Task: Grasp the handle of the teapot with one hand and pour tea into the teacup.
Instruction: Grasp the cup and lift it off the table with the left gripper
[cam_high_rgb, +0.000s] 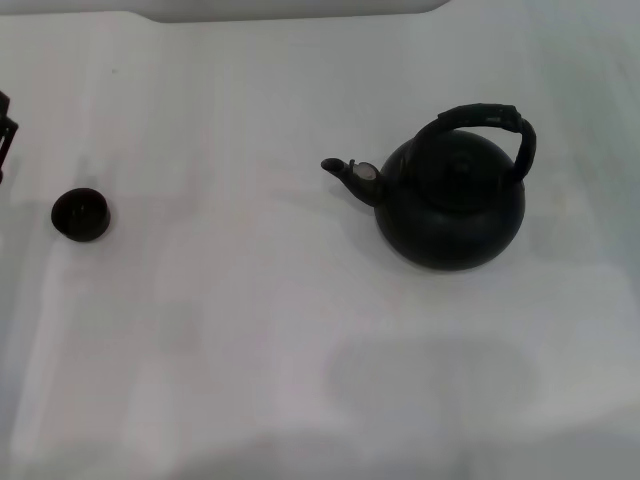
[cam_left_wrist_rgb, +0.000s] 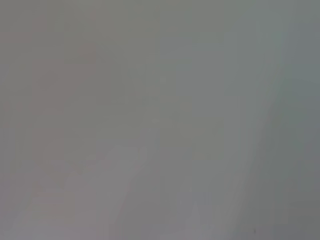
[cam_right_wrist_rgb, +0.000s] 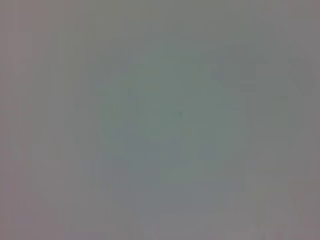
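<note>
Head view shows the teapot (cam_high_rgb: 452, 200) standing upright on the white table (cam_high_rgb: 300, 350), on the robot's right side, spout aimed toward the robot's left at the teacup (cam_high_rgb: 81, 214), which sits well apart from it near the left edge. The handle (cam_high_rgb: 490, 125) arches over the pot's top, its span running roughly along the spout line, left to right. A sliver of dark hardware at the far left edge, just beside the teacup, is likely the left gripper (cam_high_rgb: 6, 130); whether its pincer is apart or together I cannot tell. No right gripper appears, yet the pot lies on that arm's side, so I judge the right arm better placed for the grasp.

Left wrist view gives only blank pale surface.

Right wrist view likewise shows nothing but plain surface, so the handle's bearing from that pincer cannot be read.
</note>
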